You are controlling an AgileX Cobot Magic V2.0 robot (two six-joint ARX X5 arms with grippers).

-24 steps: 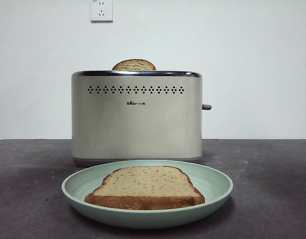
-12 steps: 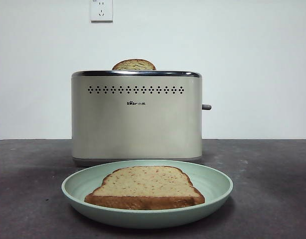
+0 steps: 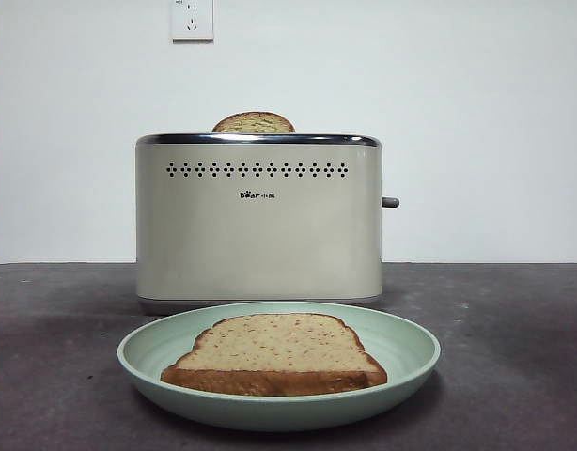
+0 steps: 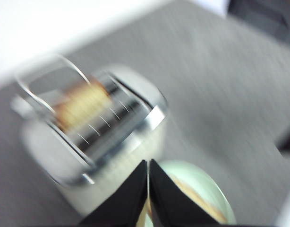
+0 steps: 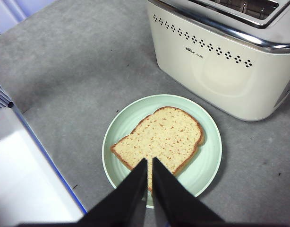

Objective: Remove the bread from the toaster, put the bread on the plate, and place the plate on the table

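Note:
The bread (image 3: pixel 274 352) lies flat in the pale green plate (image 3: pixel 415 346), which rests on the dark table (image 3: pixel 514 357) in front of the cream toaster (image 3: pixel 258 221). A second slice (image 3: pixel 254 122) pokes up from a toaster slot. The right wrist view looks down on the bread (image 5: pixel 159 139), the plate (image 5: pixel 208 158) and the toaster (image 5: pixel 220 66); my right gripper (image 5: pixel 149 161) hangs above them, shut and empty. The left wrist view is blurred: my left gripper (image 4: pixel 148 164) is shut above the toaster (image 4: pixel 107 142), with the slice (image 4: pixel 81 104) in its slot and the plate (image 4: pixel 204 182) below. Neither arm shows in the front view.
The toaster's grey lever (image 3: pixel 390 202) sticks out on its right side. A wall socket (image 3: pixel 192 19) sits high on the white wall. A white surface with a blue edge (image 5: pixel 31 179) borders the table in the right wrist view.

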